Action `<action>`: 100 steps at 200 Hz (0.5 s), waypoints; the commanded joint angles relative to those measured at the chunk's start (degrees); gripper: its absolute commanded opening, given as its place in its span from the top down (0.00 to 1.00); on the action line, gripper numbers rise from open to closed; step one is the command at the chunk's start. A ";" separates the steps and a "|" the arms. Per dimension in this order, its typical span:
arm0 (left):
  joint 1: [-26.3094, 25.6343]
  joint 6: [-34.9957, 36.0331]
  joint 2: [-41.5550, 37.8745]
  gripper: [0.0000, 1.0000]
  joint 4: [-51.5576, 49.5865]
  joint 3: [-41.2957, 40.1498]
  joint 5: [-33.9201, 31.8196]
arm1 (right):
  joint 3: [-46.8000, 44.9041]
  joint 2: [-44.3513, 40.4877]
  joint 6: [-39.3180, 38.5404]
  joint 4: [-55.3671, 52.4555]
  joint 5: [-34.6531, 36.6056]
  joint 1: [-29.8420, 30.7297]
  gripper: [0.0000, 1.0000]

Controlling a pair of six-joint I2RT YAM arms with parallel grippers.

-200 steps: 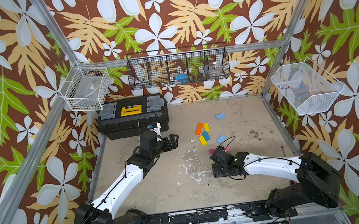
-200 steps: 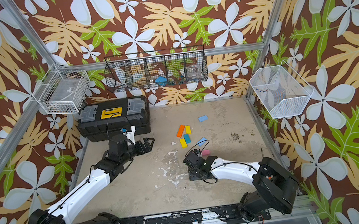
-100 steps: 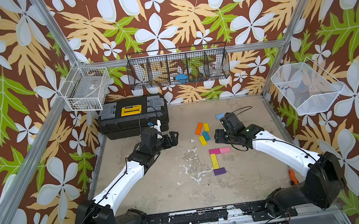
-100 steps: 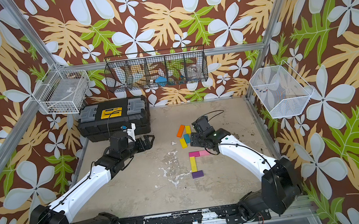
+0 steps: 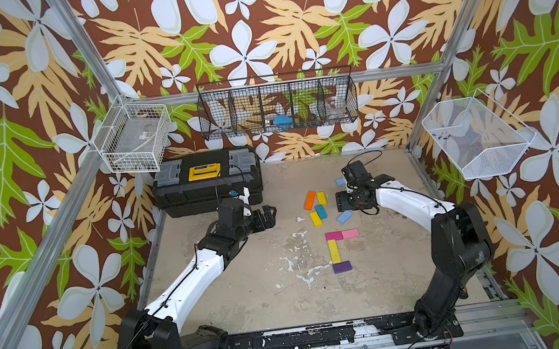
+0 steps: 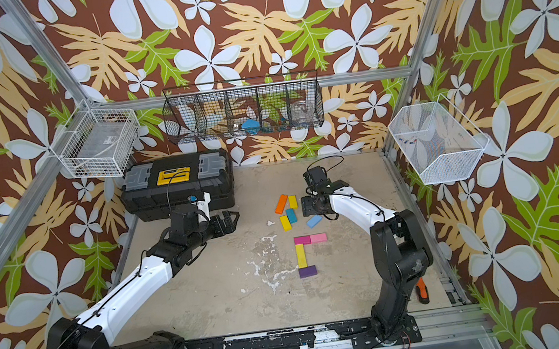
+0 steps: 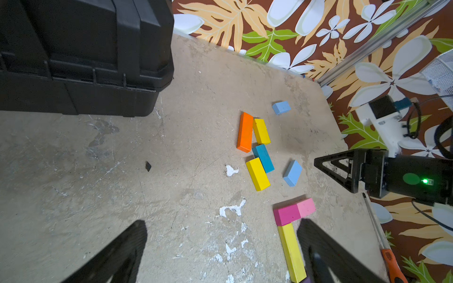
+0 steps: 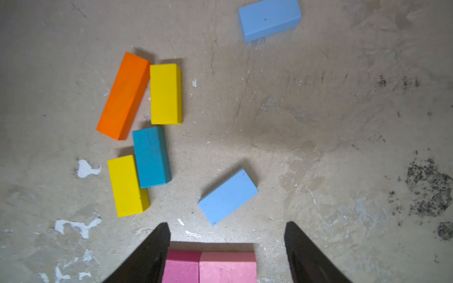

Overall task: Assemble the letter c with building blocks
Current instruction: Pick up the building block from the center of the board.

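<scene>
Four building blocks lie joined on the floor: a magenta block (image 5: 334,236) and a pink block (image 5: 350,234) in a row, a long yellow block (image 5: 334,251) running down from the magenta one, and a purple block (image 5: 342,267) at its foot. Behind them lie loose an orange block (image 5: 309,200), two yellow ones, a teal block (image 8: 151,156) and two light blue blocks (image 8: 228,196). My right gripper (image 5: 341,202) hovers open and empty beside the loose ones. Farther left, my left gripper (image 5: 268,215) is wide open and empty.
A black toolbox (image 5: 208,185) stands at the back left, behind my left gripper. Wire baskets hang on the back and side walls. An orange-handled screwdriver (image 6: 421,290) lies at the front right by the right arm's base.
My right gripper has swung from the joined blocks near the front back to the loose blocks. The purple block now shows at the long yellow block's foot. The left arm has hardly moved.
</scene>
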 commanded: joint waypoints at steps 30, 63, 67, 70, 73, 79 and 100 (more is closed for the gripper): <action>0.14 -0.02 0.53 0.00 1.38 -0.06 1.79 | -2.78 1.39 -4.83 1.27 1.11 0.05 0.24; 0.14 -0.61 0.77 0.00 2.04 -0.30 2.16 | -2.80 3.13 -4.87 1.93 0.12 0.09 0.24; 0.14 -0.66 0.86 0.00 2.08 -0.32 2.22 | -2.78 3.35 -4.83 1.98 0.08 0.10 0.24; 0.14 -0.66 0.88 0.00 2.15 -0.34 2.29 | -2.78 3.48 -4.87 2.02 0.07 0.11 0.24; 0.14 -0.66 0.89 0.00 2.17 -0.33 2.31 | -2.78 3.65 -4.83 2.06 0.08 0.21 0.24; 0.14 -0.74 0.90 0.00 2.25 -0.35 2.36 | -2.70 3.98 -4.83 2.17 0.08 0.20 0.24; 0.14 -0.84 1.33 0.00 2.52 -0.33 2.58 | -2.22 5.36 -5.14 2.15 0.50 0.33 0.24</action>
